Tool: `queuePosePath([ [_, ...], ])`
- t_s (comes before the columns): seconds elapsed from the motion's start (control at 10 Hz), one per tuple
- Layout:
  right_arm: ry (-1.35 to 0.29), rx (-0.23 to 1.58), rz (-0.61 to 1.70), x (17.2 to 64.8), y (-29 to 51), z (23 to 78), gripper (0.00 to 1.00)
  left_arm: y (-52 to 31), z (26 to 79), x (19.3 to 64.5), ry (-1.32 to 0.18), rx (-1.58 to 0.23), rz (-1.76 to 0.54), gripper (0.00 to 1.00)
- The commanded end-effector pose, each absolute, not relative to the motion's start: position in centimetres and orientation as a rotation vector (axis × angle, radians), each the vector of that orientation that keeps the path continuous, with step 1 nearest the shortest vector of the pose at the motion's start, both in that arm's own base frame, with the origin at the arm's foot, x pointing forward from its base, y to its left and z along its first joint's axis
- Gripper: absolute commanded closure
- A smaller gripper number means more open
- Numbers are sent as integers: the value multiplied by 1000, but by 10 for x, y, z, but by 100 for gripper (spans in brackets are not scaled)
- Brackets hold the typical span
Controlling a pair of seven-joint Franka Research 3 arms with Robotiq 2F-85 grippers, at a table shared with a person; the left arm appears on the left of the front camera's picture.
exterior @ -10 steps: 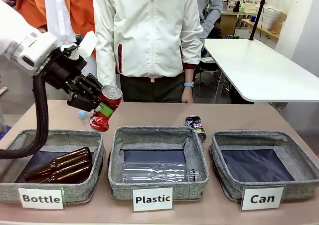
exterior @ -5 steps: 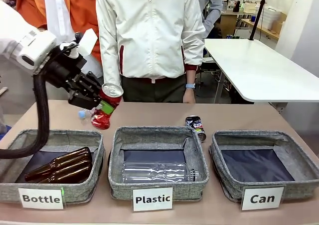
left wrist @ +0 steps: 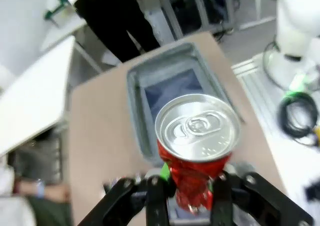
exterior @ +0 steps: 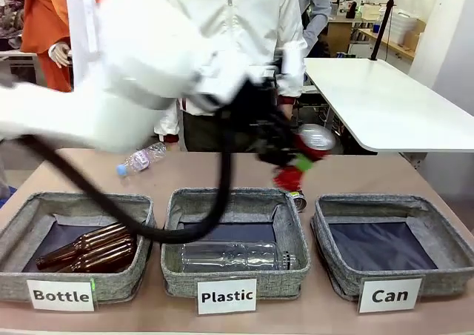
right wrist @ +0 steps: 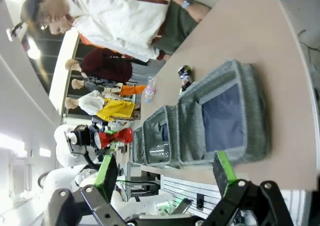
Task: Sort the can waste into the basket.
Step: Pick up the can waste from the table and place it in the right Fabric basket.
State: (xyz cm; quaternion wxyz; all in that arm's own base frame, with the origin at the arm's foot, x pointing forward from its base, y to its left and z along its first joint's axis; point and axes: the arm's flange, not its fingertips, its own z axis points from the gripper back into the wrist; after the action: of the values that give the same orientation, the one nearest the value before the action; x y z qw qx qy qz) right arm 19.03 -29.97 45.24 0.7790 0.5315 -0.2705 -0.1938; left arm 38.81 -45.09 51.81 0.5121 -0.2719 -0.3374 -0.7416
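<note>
Red can [exterior: 314, 139] squeezed in the left gripper [exterior: 295, 164], up over the far corner of the Plastic basket [exterior: 181, 272], Can basket [exterior: 385, 199] next to it, black can [exterior: 298, 199] half hidden behind that corner, right gripper [right wrist: 165, 173] spread wide.

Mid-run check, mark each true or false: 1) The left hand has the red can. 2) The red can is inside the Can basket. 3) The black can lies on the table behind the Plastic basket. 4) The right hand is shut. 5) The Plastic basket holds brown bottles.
1) True: the left hand is closed on the red can.
2) False: it is held in the air, not yet in the Can basket.
3) True: the black can lies just behind the Plastic basket.
4) False: the right hand is open and holds nothing.
5) False: it holds a clear bottle; the brown bottles are in the Bottle basket.
</note>
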Motion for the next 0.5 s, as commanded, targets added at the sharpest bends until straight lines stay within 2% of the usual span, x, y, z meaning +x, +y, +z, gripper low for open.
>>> queuePosePath([
  [0.0, -562, 1167, -449, 167, -343, 446, 0, -540, 515, 428, -792, -544, -1884, 73],
  [0.2, -631, 1202, -492, 151, -363, 431, 0, -605, 496, 426, -751, -554, -1975, 73],
  [0.3, -585, 1162, -489, 155, -339, 446, 0, -629, 486, 426, -662, -601, -2019, 73],
  [0.4, -585, 1162, -489, 155, -339, 446, 0, -648, 475, 427, -611, -564, -2039, 73],
])
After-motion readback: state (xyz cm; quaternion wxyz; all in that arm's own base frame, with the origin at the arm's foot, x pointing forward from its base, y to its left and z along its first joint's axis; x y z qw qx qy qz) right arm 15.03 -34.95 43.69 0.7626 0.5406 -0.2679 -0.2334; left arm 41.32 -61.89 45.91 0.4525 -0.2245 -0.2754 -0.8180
